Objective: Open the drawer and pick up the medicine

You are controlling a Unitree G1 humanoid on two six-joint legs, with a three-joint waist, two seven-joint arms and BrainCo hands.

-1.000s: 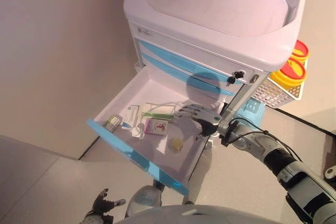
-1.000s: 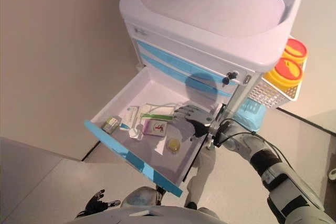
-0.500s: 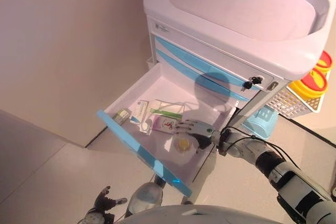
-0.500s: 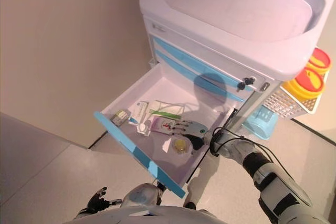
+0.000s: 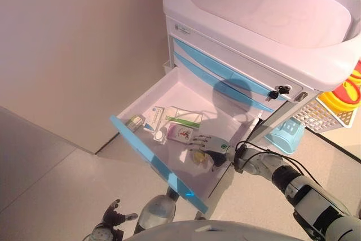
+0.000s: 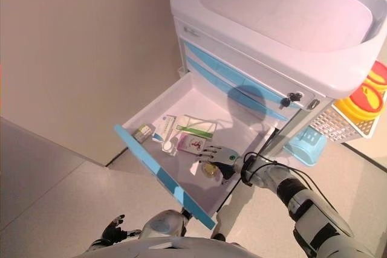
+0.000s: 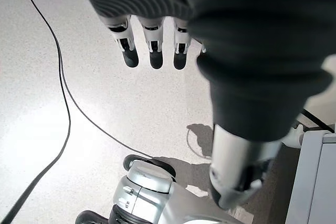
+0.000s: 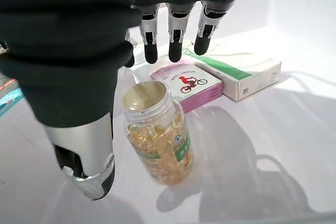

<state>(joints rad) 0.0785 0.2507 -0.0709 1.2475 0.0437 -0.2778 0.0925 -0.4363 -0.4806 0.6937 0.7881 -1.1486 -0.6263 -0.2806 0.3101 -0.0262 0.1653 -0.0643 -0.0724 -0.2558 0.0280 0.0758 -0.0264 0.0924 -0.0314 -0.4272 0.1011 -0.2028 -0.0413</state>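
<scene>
The cart's bottom drawer (image 5: 151, 161) stands pulled out. Inside it, near the right front, is a clear bottle of yellow capsules (image 8: 157, 140) with no lid, upright. My right hand (image 5: 211, 145) hovers just over that bottle (image 5: 198, 158), open, its straight fingers (image 8: 169, 43) on one side and the thumb (image 8: 86, 163) on the other, neither closed on it. A pink box (image 8: 190, 87) and a white-green box (image 8: 239, 72) lie just past the fingers. My left hand (image 7: 152, 48) hangs open over the floor, low in the eye views (image 5: 113, 216).
More small boxes (image 5: 153, 119) and a little pack (image 5: 135, 121) lie at the drawer's left. The white cart (image 5: 271, 9) has shut blue-fronted drawers above. A white basket (image 5: 317, 114) with yellow containers (image 5: 351, 91) hangs at its right, above a blue bin (image 5: 285, 134). A wall runs on the left.
The camera has shifted. Within the drawer, my right hand has come forward and down from the boxes until it stands over the capsule bottle. The left hand has stayed put.
</scene>
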